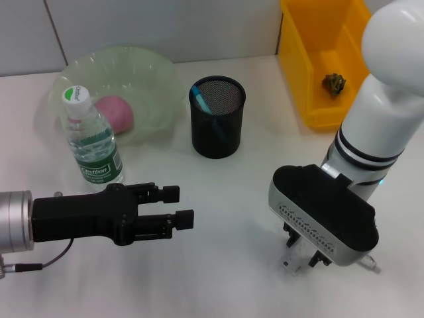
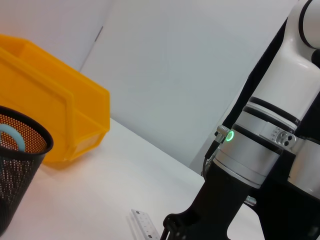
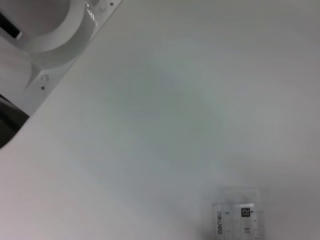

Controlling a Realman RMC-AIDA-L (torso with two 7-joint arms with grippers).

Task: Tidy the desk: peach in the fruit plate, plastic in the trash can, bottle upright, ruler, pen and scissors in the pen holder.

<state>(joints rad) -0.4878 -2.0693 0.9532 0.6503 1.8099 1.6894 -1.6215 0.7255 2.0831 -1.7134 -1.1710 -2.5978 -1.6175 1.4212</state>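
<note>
Clear ruler (image 2: 144, 224) flat on the tabletop (image 1: 238, 199), mostly hidden under right gripper (image 1: 299, 255), grip unclear, left gripper (image 1: 180, 207) open, empty.

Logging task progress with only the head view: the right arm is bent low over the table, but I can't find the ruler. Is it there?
Observer: Yes. The left wrist view shows the ruler lying on the table right beside the right end effector.
Operator: Is it lifted off the surface?
Observer: It doesn't look so. In the right wrist view it appears flat on the white tabletop, a clear ruler with its printed markings facing up.
Operator: Any status sign on that arm?
Observer: The left wrist view shows a green light glowing on its wrist ring.
</note>
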